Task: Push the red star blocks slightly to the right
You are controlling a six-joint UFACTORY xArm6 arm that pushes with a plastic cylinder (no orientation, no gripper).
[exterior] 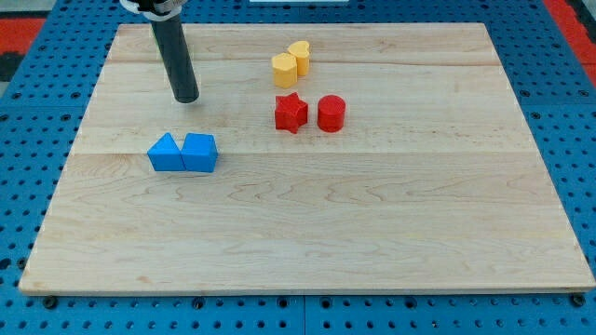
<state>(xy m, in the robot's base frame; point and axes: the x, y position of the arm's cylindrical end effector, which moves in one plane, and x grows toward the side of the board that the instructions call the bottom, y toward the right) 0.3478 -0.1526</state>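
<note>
A red star block (pixel 291 113) lies on the wooden board (pixel 307 233), a little above and left of its middle. A red cylinder block (pixel 331 113) stands just to the star's right, with a narrow gap between them. My tip (pixel 186 97) rests on the board well to the left of the red star and slightly higher in the view. It touches no block. The dark rod rises from it toward the view's top left.
Two yellow blocks, a hexagon (pixel 284 69) and a heart (pixel 299 58), touch each other above the red star. A blue triangle block (pixel 166 154) and a blue cube (pixel 199 152) sit side by side below my tip. A blue pegboard (pixel 28 149) surrounds the board.
</note>
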